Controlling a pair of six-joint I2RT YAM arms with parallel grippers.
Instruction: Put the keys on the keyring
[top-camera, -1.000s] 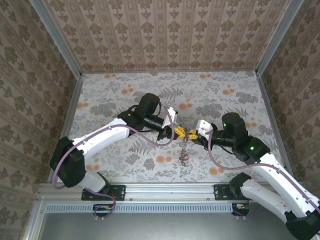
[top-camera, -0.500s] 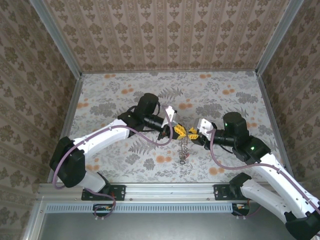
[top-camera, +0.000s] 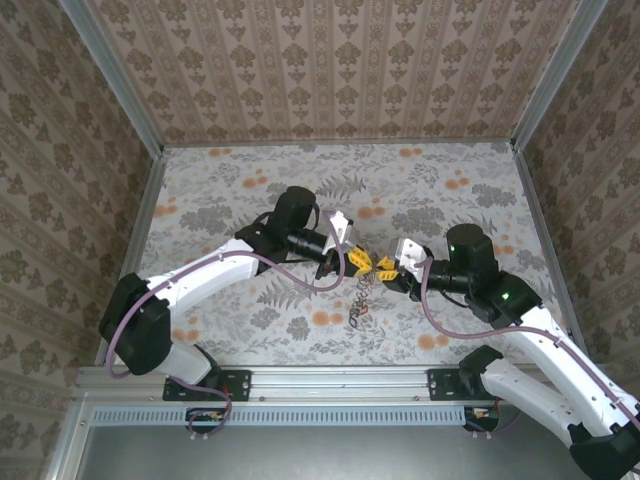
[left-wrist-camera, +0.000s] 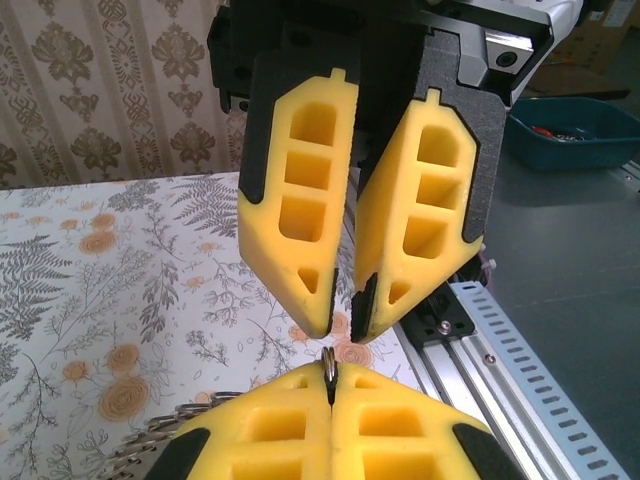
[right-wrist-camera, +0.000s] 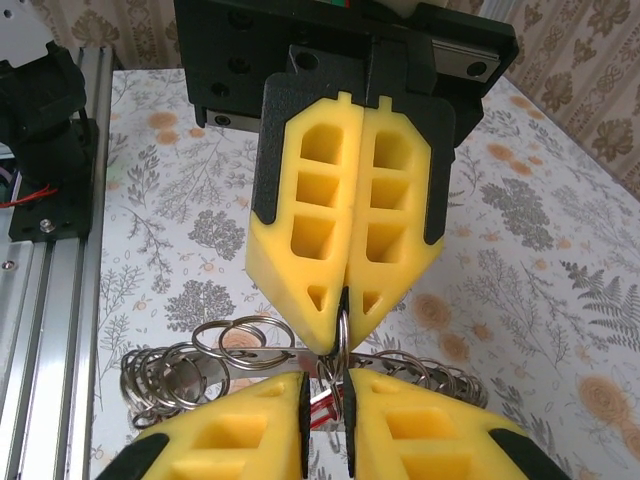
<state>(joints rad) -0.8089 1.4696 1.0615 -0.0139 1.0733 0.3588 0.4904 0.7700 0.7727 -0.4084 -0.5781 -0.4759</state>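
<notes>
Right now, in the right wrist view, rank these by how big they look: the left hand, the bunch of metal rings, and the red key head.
Largest: left hand, though nearness to the camera inflates it.
Next: bunch of metal rings.
Smallest: red key head, mostly hidden.
</notes>
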